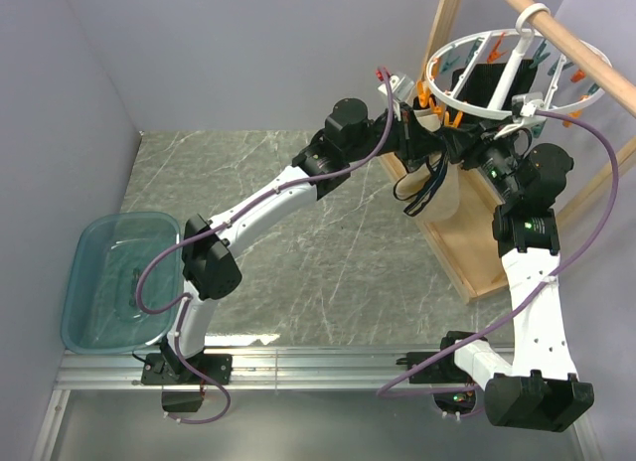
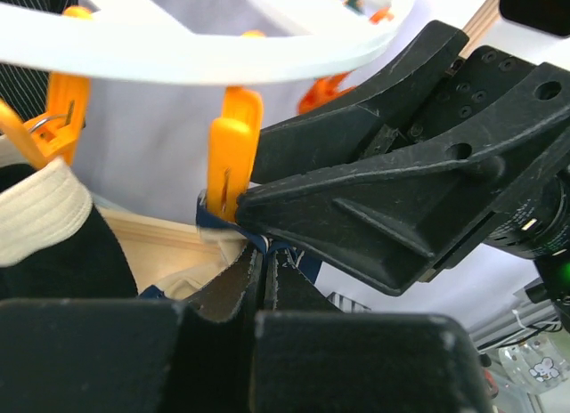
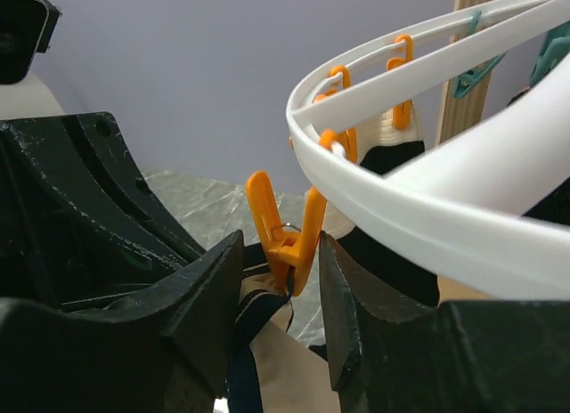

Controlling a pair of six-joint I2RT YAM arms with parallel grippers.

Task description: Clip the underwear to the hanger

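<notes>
Right pincer (image 3: 279, 257) stood with jaws apart, one finger either side of an orange clip (image 2: 230, 150) hanging off the hanger (image 3: 419, 204). Its fingers (image 3: 343, 306) lay close beside the clip's handles, contact not certain from the wrist view. The clip's mouth sat just below the right fingertips and appeared to bite the dark trim (image 3: 254, 319) of the underwear (image 1: 445, 195), though how deep the bite went was hidden. Left pincer (image 2: 263, 293) was clamped tight on that same trim, directly beneath the clip, bearing the cloth up. The rest of the underwear hung down below both pincers. Judged: clipping nearly done. Risks: if the clip caught only the trim's edge, the cloth would slip out once the left pincer let go. A right finger drawn back crooked could hook a handle, reopen the clip or set the hanger swinging. A left pincer pulling away while shut would tug the trim free.
</notes>
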